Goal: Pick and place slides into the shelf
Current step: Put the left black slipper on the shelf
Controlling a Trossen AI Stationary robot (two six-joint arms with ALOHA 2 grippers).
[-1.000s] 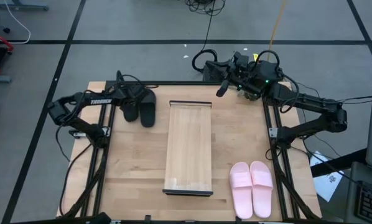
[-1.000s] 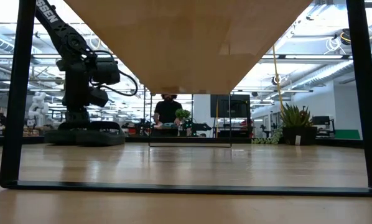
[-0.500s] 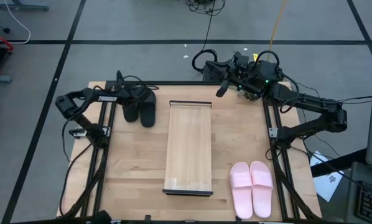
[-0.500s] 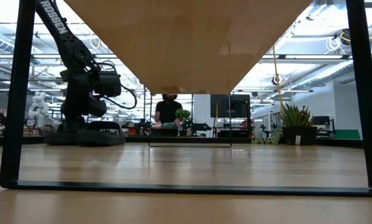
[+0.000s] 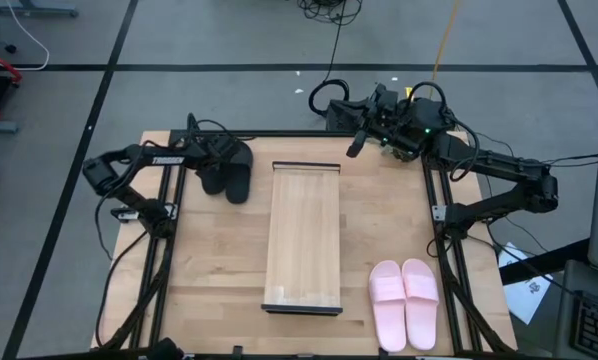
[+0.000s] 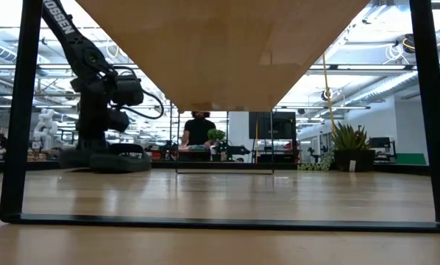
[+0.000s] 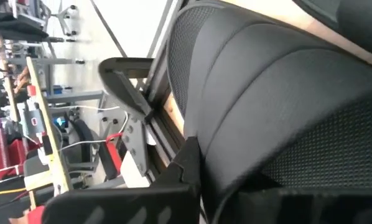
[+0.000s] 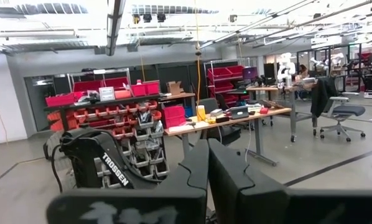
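Note:
The black slides (image 5: 234,180) lie side by side at the table's far left, soles on the wood (image 6: 106,160). My left gripper (image 5: 217,163) stands over them, shut on one black slide's strap, which fills the left wrist view (image 7: 279,112). The shelf (image 5: 304,240) lies in the table's middle. In the low view its underside (image 6: 220,44) spans the top. The pink slides (image 5: 404,303) lie at the near right. My right gripper (image 5: 355,146) hangs shut above the table's far edge, holding nothing (image 8: 208,168). My left gripper is closed on the black slide's wide strap, at the strap's edge (image 7: 236,180), coming from above and slanting down. One finger (image 7: 186,165) shows beside the strap; the strap hides the other. The slide's sole rests on the table.
Black rails of the table frame (image 5: 169,230) run along the left and right sides (image 5: 441,215). Bare wood lies between the shelf and the black slides. Cables (image 5: 329,100) sit behind the far edge. A person (image 6: 198,132) stands far off in the room.
My left gripper has sunk a little onto the black slides and shut on the strap. The slides stay on the table.

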